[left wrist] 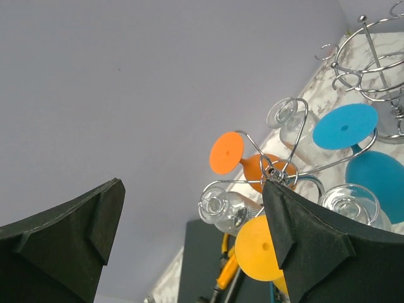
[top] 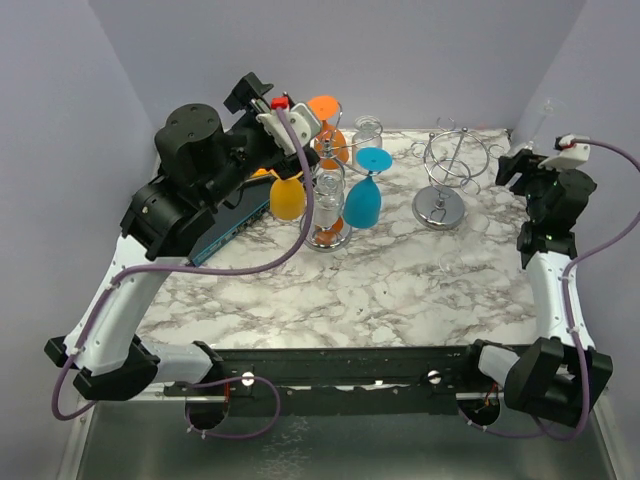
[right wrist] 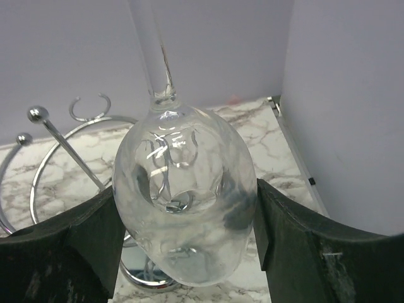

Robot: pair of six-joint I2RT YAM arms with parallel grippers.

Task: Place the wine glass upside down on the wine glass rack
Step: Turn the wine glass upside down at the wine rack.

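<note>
Right wrist: wine glass (right wrist: 183, 202) bowl between fingers (right wrist: 63, 252), stem pointing up-frame.

1. No legible text, labels, brands or numbers in any view.
2. On clear wine glass (right wrist: 183, 202) and wire rack (top: 440, 208): no readable markings.
3. On left arm (top: 190, 150) housing: print too small to tell.

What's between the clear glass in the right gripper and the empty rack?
Only bare marble table between clear glass and empty rack, per top view.

Left arm (top: 190, 185) raised, left jaws wide open; right arm (top: 549, 272) upright, right jaws gripping.
</note>
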